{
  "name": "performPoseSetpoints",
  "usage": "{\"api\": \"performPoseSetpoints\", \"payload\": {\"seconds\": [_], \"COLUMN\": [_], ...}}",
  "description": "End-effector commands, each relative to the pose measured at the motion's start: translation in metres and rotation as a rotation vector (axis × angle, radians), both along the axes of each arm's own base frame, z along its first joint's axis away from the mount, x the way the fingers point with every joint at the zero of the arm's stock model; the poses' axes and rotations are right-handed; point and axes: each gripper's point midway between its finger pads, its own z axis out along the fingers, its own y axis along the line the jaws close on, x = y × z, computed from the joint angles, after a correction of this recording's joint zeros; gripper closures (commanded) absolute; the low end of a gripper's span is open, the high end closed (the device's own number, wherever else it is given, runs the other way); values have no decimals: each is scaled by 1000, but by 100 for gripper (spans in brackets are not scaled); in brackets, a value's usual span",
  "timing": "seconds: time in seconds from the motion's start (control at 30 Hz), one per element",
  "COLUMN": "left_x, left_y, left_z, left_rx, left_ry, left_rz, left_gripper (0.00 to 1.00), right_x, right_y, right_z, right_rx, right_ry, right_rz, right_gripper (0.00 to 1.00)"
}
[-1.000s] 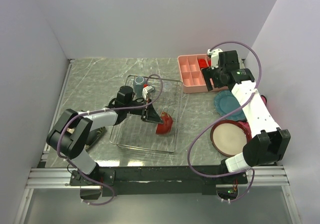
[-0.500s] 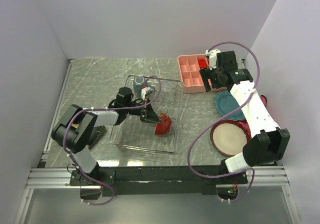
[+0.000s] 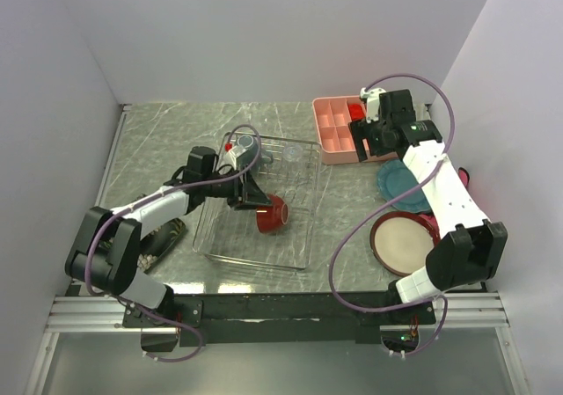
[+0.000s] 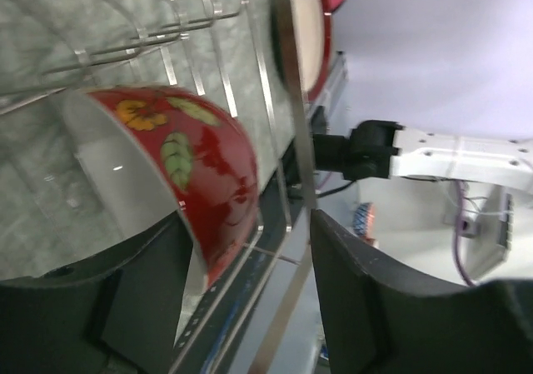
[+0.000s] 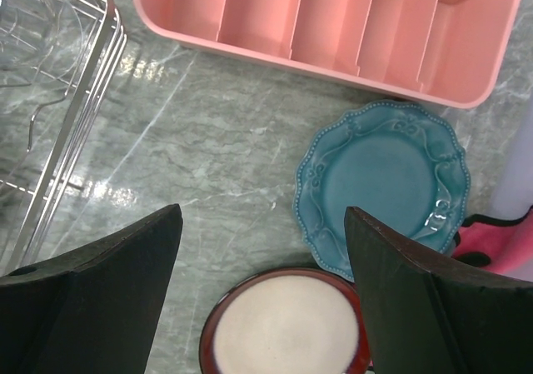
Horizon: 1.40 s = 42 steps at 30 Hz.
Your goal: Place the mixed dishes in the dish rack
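Observation:
The red bowl [image 3: 272, 213] with flower print lies tipped on its side inside the wire dish rack [image 3: 303, 237]. My left gripper [image 3: 249, 196] is opening just left of it. In the left wrist view the red bowl's [image 4: 187, 170] rim sits by one finger [image 4: 137, 295], with a wide gap to the other. A grey-blue mug [image 3: 249, 148] and a clear glass [image 3: 293, 153] stand at the rack's far end. My right gripper [image 3: 370, 138] hangs open and empty. Below it in the right wrist view lie the teal scalloped plate [image 5: 385, 182] and the red-rimmed cream plate [image 5: 287, 324].
A pink compartment tray [image 3: 339, 129] sits at the back right, beside my right gripper. A pink-red cloth [image 5: 500, 249] lies past the teal plate by the right wall. A dark dish [image 3: 164, 238] rests on the table under my left arm.
My left gripper has moved a little to the left with the red bowl and is now opening. The bowl has shifted left in the rack. The right arm has hardly moved.

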Motion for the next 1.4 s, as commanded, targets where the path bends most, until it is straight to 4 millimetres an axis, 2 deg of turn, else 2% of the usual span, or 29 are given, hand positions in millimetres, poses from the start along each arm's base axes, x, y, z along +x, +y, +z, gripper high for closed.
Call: {"api": "performPoseSetpoints", "payload": {"seconds": [0.0,0.23,0.37,0.4,0.43,0.5,0.53,0.63,0.73,0.77,0.83,0.87,0.9,0.93,0.97,1.0,1.03,1.07,1.1,1.13,1.17,1.23,1.37], "left_x": [6,16,28,35,34,41,40,45,48,47,44,38,36,32,28,16,8,0,-11,-17,-27,-39,-57], "left_y": [21,52,67,71,80,94,104,128,167,189,220,246,263,277,301,309,317,334,341,349,359,364,367], "left_z": [-12,-11,6,17,15,28,27,44,60,68,68,68,68,68,69,63,60,52,45,40,30,20,8], "left_rx": [118,323,423,449,504,557,604,677,778,810,952,1027,1091,1131,1163,1176,1193,1212,1228,1239,1243,1230,1233], "left_ry": [-27,-65,-113,-156,-149,-213,-209,-299,-368,-372,-446,-421,-455,-443,-412,-395,-367,-312,-296,-275,-226,-208,-174], "left_rz": [56,154,208,218,237,260,271,271,297,323,250,273,224,223,263,192,165,173,117,101,110,78,66], "left_gripper": [37,32,28,28,28,27,27,26,25,25,25,24,25,25,25,25,26,28,28,28,29,30,30], "right_x": [16,15,13,13,12,10,6,-5,-18,-22,-34,-37,-41,-53,-57,-62,-70,-74,-76,-80,-90,-102,-118], "right_y": [10,20,24,25,26,35,41,75,111,122,150,159,168,185,194,201,212,215,219,220,227,230,235], "right_z": [11,14,13,13,13,18,19,31,36,35,35,39,40,37,39,38,29,24,19,7,-5,-32,-69], "right_rx": [43,88,110,113,120,146,157,226,218,214,220,232,243,279,293,295,296,291,271,247,208,127,19], "right_ry": [-54,-55,-50,-48,-47,-44,-35,-47,-83,-83,-77,-79,-75,-38,-29,-16,21,35,33,63,87,153,272], "right_rz": [-4,26,38,39,43,87,113,267,399,440,541,574,613,685,720,771,815,840,879,905,949,1031,1124], "right_gripper": [14,14,14,14,14,14,15,22,23,23,23,24,27,28,30,37,42,46,56,60,71,78,83]}}
